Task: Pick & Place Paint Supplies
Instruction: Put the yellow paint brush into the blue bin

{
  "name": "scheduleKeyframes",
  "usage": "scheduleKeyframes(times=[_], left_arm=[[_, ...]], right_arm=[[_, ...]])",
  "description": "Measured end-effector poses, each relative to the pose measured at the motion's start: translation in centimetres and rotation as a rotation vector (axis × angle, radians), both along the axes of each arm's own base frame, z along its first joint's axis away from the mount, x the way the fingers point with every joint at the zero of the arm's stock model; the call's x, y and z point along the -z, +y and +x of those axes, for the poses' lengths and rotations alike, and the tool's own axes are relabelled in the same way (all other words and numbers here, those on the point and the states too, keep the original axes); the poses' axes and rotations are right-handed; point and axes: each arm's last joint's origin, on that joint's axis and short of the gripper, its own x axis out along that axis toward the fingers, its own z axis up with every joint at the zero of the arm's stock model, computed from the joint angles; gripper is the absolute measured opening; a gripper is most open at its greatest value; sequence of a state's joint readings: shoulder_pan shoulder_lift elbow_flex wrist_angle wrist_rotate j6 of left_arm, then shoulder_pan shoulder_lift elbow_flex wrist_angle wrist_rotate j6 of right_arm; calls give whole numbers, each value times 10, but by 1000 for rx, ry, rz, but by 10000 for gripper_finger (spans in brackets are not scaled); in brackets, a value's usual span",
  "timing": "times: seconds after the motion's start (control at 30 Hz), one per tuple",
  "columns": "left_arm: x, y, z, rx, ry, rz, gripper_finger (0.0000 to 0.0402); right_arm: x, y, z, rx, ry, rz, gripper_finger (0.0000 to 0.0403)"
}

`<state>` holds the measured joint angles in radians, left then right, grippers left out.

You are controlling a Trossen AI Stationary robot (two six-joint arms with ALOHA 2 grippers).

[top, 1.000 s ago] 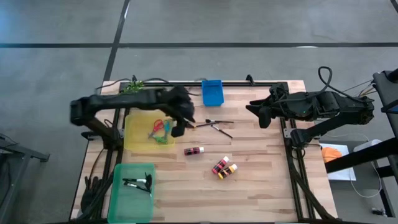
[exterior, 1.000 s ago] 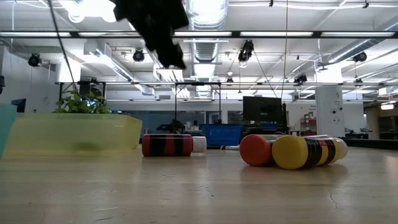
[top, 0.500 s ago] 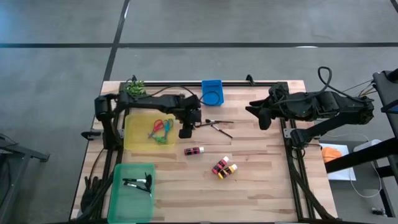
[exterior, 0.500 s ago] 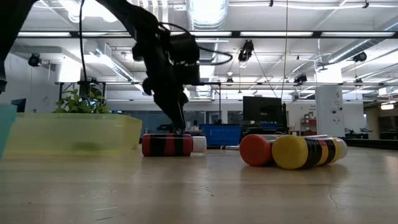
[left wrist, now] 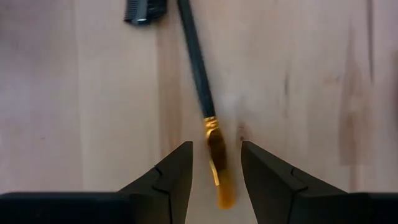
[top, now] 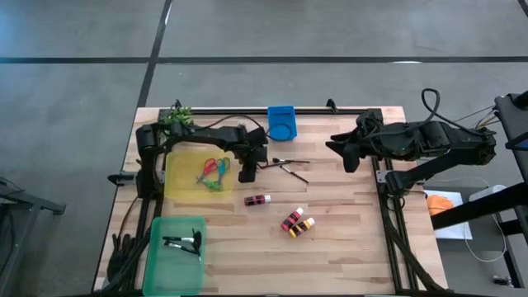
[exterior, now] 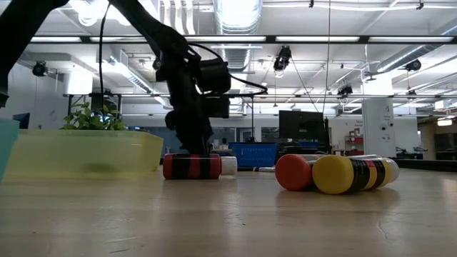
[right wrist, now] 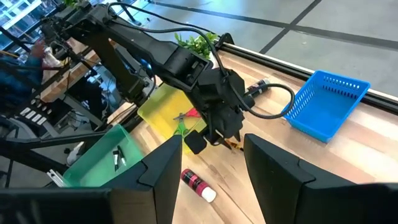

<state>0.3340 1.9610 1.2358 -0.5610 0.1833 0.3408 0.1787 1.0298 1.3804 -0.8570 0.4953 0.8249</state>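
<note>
Paintbrush (left wrist: 208, 118) tip between left hand (left wrist: 215, 171) fingers

Wooden table (top: 346, 231) — bins (top: 186, 183), paint bottles (top: 297, 221), paintbrushes (top: 289, 165) on it.

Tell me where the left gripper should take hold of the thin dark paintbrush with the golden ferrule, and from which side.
Grip at the golden ferrule, straight down from above. The thin dark paintbrush lies flat on the wooden table, so only its long sides are free. The left gripper is open, its fingers straddling the bristle end; closing across the width should likely pinch it.

Left pincer (top: 246, 175) points down, fingers parted; right pincer (top: 346, 157) hovers open, well apart.
</note>
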Motion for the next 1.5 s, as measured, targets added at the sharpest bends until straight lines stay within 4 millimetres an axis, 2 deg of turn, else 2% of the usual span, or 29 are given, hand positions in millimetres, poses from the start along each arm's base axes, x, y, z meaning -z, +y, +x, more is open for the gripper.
scheduleKeyframes(times=[0.17,0.47,0.6,0.83,0.93,1.07,1.2,1.33,1.5], left_arm=[[5,0,-3,-20,18,43,131],[23,-5,-18,-85,38,16,47],[23,-7,-17,-92,40,13,12],[9,-4,-9,-99,23,23,9],[-3,-4,-4,-91,-8,30,8],[-37,-6,0,-68,-89,5,7],[-69,-14,-7,-42,-125,-81,6],[-100,-31,-30,-5,-136,-147,6],[-125,-62,-75,3,-82,-182,6]], right_arm=[[0,0,0,0,0,1,171],[0,0,0,0,1,1,171],[0,0,0,1,1,1,171],[0,0,0,0,-2,6,171],[0,0,0,-3,-1,8,171],[0,0,0,-4,-1,7,171],[0,0,0,-5,0,3,171],[0,0,0,-8,2,-2,171],[0,0,0,-8,2,-2,171]])
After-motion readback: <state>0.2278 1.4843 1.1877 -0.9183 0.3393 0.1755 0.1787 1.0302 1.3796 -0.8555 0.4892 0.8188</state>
